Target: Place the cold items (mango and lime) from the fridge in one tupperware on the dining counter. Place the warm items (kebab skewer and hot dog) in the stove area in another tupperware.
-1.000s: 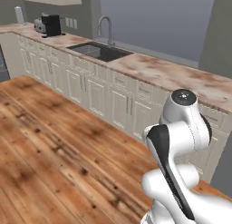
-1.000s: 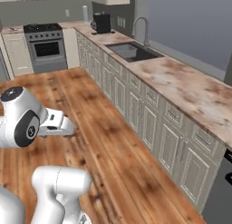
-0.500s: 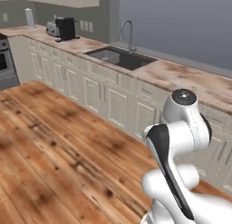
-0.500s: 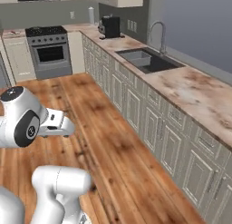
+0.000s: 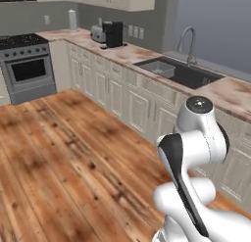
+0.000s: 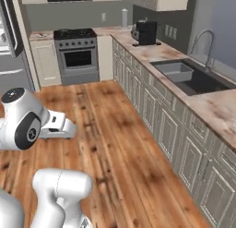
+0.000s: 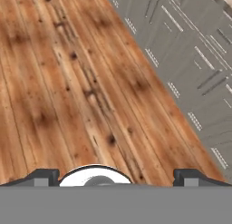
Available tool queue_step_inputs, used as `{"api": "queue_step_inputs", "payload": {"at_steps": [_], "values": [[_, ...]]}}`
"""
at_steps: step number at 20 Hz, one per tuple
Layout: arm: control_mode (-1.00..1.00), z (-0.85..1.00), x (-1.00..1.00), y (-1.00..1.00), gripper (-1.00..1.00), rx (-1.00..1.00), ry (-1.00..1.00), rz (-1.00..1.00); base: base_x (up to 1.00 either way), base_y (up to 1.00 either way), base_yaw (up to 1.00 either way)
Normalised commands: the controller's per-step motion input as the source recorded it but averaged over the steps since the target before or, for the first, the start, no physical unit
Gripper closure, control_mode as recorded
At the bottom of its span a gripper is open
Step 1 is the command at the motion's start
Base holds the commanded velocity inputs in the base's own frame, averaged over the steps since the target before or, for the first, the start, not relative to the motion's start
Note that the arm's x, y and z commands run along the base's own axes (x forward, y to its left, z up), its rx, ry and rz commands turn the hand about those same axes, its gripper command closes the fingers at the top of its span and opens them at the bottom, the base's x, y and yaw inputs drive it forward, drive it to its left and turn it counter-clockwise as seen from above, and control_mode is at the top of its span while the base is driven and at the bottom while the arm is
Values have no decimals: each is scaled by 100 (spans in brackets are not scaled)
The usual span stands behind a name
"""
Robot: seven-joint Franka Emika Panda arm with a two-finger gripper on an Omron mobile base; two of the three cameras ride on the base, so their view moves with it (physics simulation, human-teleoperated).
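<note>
Nearest, bottom of hand view: the gripper (image 7: 113,175), two dark fingertips (image 7: 41,177) set wide apart at bottom left and bottom right, jaws released, nothing between them. Above them, wood plank floor (image 7: 68,82) fills the left and centre; planks run bottom to top, leaning slightly left. Grey cabinet fronts (image 7: 195,60) cross the upper right corner.

Left base view: white arm (image 5: 193,153) w/ dark joints rises at lower right. Floor spreads across left and centre. Behind the arm, a run of cream cabinets (image 5: 132,101) under a marbled counter (image 5: 147,55) goes diagonally from right edge to upper left. Dark sink (image 5: 179,72) w/ curved faucet (image 5: 188,42) sits right of centre near the top. Farther along the counter: black coffee maker (image 5: 113,34), a toaster (image 5: 98,35) just beside it, then a pale upright roll, prob. paper towels (image 5: 72,19), at the far corner.

Stove area (image 5: 24,62) is upper left in this view: black cooktop over steel oven front, its front facing the open floor, long axis running left-right along the back wall.

Right base view: arm at lower left, hand (image 6: 57,126) pointing right. The stove area (image 6: 76,51) is top centre-left, oven door facing the camera. Fridge (image 6: 11,42) stands at the upper left edge, grey, a vertical handle visible; long axis upright. Sink (image 6: 184,77) at right, coffee maker (image 6: 146,32) upper centre-right.
</note>
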Motion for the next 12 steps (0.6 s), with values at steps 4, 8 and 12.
{"api": "queue_step_inputs", "payload": {"at_steps": [4,8,12], "values": [[100,0,0,0,-100,0,0,0,100,2,40],[100,0,0,0,-100,0,0,0,100,0,30],[100,0,0,0,-100,0,0,0,100,0,24]]}}
